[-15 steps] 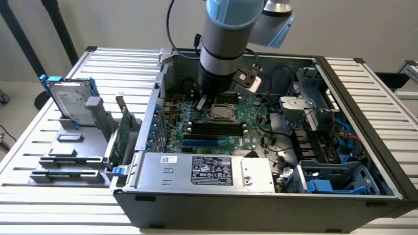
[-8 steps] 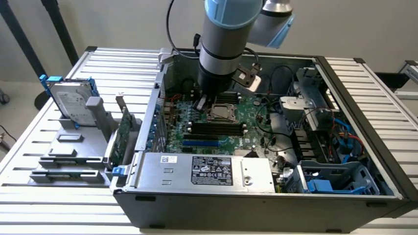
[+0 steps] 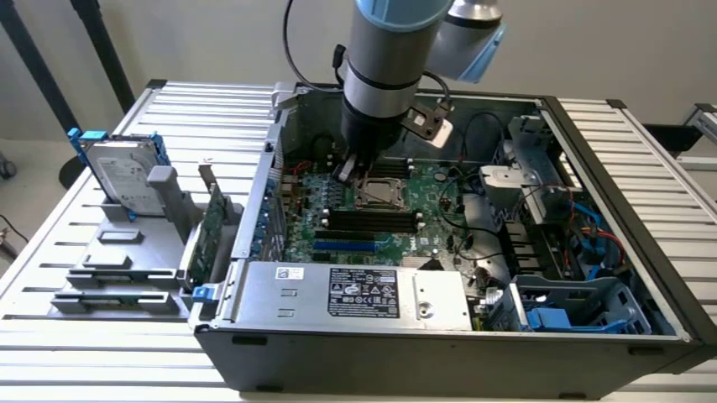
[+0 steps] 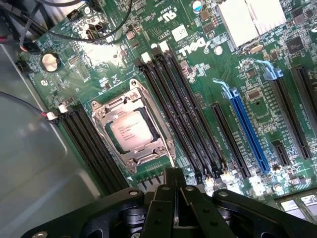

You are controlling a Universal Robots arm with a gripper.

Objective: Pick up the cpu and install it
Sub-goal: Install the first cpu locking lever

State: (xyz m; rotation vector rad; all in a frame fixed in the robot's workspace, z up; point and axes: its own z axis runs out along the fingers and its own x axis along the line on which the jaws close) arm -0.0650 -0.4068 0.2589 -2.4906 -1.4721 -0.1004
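Note:
The cpu (image 4: 131, 131), a small square chip with a silver-grey lid, lies flat inside the metal socket frame (image 4: 113, 103) on the green motherboard (image 4: 198, 64). In the exterior view the cpu (image 3: 382, 192) sits in the middle of the open computer case (image 3: 448, 353). My gripper (image 4: 172, 176) is shut with nothing between its fingers. It hovers just beside one edge of the socket, apart from the chip. From outside, the gripper (image 3: 351, 174) hangs low inside the case, at the socket's corner toward the exterior view's left.
Black memory slots (image 4: 181, 109) flank the socket on both sides, and a blue slot (image 4: 247, 131) lies beyond. A silver hard drive with blue rails (image 3: 117, 176) stands on a grey rack outside the case. A power supply (image 3: 348, 294) and drive cages (image 3: 560, 252) line the case walls.

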